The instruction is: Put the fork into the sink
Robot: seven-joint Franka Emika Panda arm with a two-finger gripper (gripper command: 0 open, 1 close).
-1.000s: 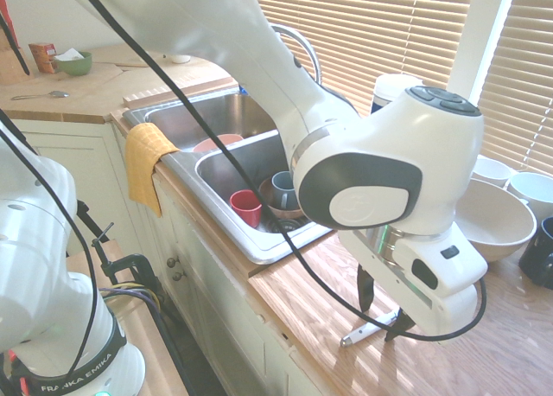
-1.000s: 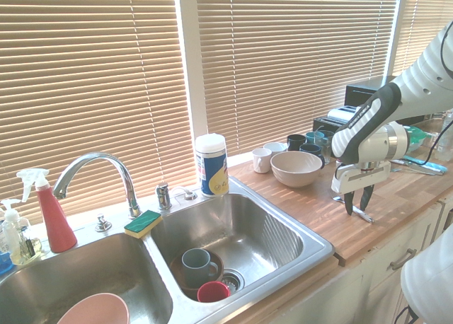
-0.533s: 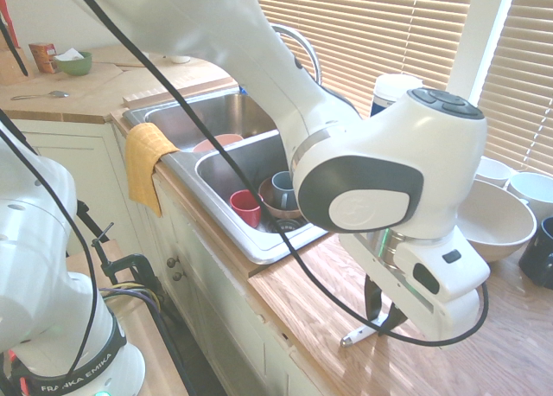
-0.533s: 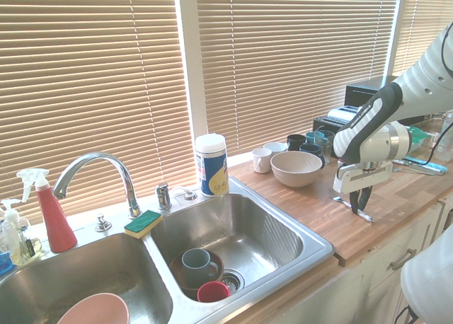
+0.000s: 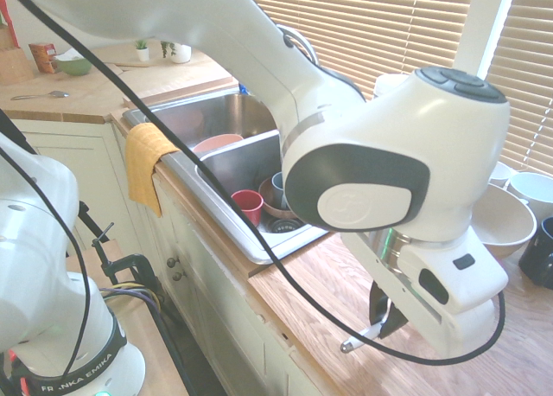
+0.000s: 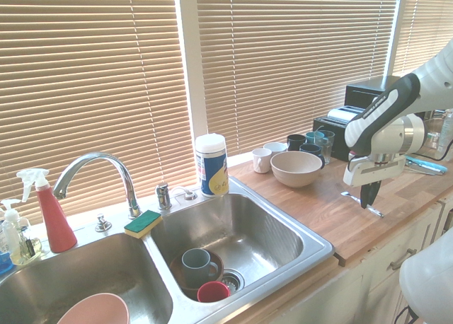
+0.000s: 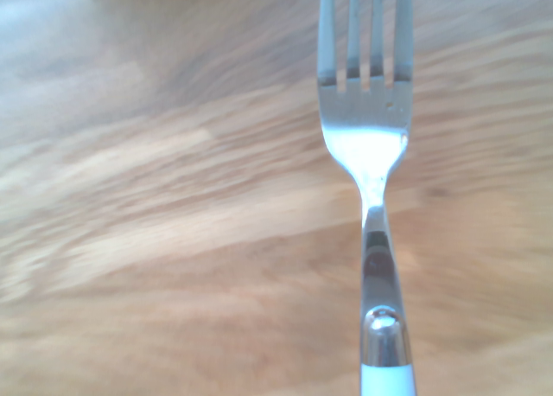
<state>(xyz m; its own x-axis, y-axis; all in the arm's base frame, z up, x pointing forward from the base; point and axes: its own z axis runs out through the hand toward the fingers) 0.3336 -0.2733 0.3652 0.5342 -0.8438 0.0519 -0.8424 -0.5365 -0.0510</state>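
The gripper (image 6: 366, 199) clamps the white-handled fork (image 5: 361, 336) roughly level just above the wooden counter (image 6: 333, 221), well right of the sink (image 6: 241, 232), a hold suited to carrying it to the basin.

White arm, right of frame: gripper (image 6: 366, 197) pointing straight down, fingers closed on the fork (image 6: 368, 207).

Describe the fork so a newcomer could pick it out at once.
Start at the double sink and follow the wooden countertop away from it, past the big beige bowl. The fork is clamped in the tool, lifted just above the wood. Its white handle and silver tines match nothing nearby.
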